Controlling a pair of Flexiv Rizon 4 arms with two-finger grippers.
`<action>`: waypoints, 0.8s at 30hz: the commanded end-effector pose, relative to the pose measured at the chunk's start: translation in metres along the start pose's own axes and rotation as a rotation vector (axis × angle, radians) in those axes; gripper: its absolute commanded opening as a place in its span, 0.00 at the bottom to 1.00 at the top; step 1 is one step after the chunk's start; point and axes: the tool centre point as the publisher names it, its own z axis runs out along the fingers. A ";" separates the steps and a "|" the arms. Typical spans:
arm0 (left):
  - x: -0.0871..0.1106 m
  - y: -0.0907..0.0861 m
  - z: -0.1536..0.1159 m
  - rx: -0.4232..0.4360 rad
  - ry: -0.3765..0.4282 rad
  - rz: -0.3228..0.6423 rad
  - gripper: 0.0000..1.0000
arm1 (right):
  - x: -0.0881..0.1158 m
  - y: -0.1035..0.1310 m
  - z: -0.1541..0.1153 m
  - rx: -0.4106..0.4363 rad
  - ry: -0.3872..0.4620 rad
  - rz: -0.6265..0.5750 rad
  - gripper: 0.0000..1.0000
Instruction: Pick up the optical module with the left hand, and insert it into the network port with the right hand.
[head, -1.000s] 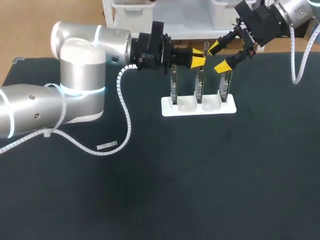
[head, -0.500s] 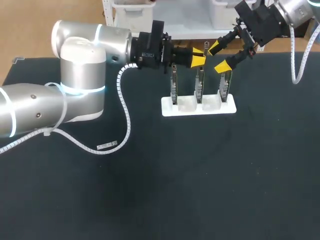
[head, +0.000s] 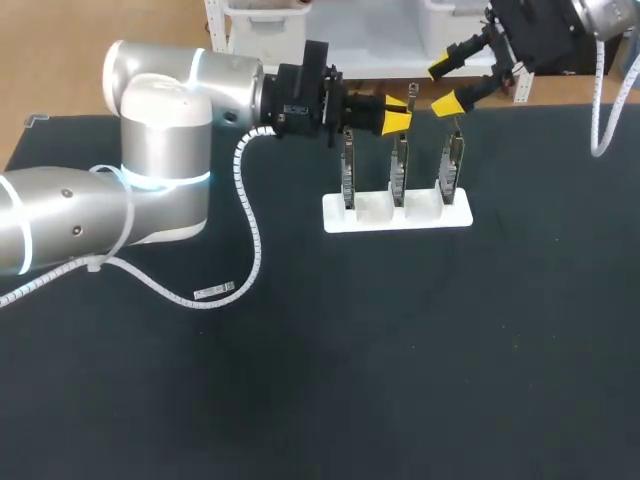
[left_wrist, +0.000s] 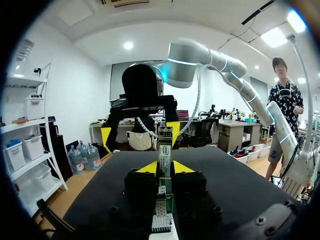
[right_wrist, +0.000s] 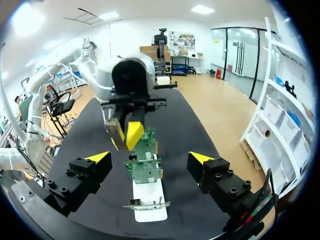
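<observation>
A slim metal optical module (left_wrist: 164, 150) with a white label sticks out from between the yellow fingertips of my left gripper (left_wrist: 165, 168), which is shut on it. In the head view this left gripper (head: 396, 116) hovers above the middle one of three upright circuit boards (head: 399, 170), and the module (head: 411, 97) shows just past its tips. My right gripper (head: 447, 86) hangs open, higher up and to the right of the module, touching nothing. In the right wrist view the right gripper (right_wrist: 150, 158) stands wide open, with the boards (right_wrist: 145, 167) and the left gripper's fingers (right_wrist: 132, 135) ahead of it.
The boards stand in a white base (head: 340, 221) at the far middle of the black table (head: 400, 350). A coiled white cable (head: 250, 225) trails from my left arm onto the table. A small white tag (head: 213, 291) lies near it.
My right gripper has pulled up and to the right, away from the module and the boards, still open. The left arm and the module have stayed put.
</observation>
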 end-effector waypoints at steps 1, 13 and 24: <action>0.000 0.003 0.001 0.006 0.003 -0.001 0.00 | -0.005 0.011 -0.002 0.012 -0.012 -0.016 1.00; 0.000 0.003 0.001 0.006 0.003 -0.001 0.00 | -0.022 0.024 0.006 -0.023 -0.046 -0.032 1.00; 0.000 0.003 0.001 0.006 0.003 -0.001 0.00 | -0.030 0.033 0.010 -0.041 -0.059 -0.035 1.00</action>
